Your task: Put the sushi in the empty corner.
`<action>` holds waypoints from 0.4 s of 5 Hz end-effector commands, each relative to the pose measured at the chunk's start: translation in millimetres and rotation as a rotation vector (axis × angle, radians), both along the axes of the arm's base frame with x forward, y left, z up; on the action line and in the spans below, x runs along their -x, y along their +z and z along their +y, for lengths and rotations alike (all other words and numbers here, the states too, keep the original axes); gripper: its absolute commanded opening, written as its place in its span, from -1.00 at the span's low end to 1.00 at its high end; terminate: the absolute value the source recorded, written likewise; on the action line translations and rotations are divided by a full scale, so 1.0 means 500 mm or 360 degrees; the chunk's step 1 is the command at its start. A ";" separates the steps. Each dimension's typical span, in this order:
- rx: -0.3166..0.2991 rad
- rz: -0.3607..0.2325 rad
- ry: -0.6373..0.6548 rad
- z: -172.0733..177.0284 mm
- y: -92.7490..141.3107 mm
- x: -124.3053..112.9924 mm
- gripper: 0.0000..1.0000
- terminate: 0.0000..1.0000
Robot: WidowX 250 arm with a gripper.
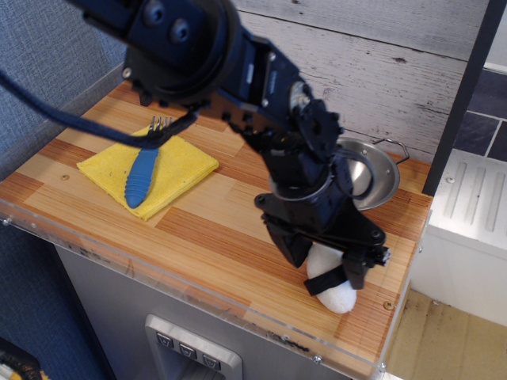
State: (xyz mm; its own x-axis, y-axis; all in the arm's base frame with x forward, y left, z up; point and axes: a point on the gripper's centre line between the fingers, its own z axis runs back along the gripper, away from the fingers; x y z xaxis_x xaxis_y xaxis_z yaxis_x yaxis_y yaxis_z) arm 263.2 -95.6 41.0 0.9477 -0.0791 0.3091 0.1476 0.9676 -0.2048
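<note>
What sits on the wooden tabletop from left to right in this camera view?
Yellow cloth with the blue-handled fork lying on it → white rice-ball sushi with a black band → round steel bowl.

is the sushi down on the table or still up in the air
Down, it seems: the sushi rests on the wood of the empty corner, no gap visible under it. The end effector straddles it; whether it grips, cannot tell.
</note>
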 end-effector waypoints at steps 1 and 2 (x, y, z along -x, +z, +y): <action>0.0006 -0.0085 -0.0025 -0.006 0.042 -0.002 1.00 -1.00; -0.0015 -0.0169 -0.0015 -0.001 0.087 -0.012 1.00 -1.00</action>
State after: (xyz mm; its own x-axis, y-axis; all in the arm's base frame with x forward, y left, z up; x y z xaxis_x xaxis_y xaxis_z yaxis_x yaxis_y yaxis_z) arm 269.2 -93.7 71.5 0.9267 -0.0891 0.3652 0.1608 0.9720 -0.1710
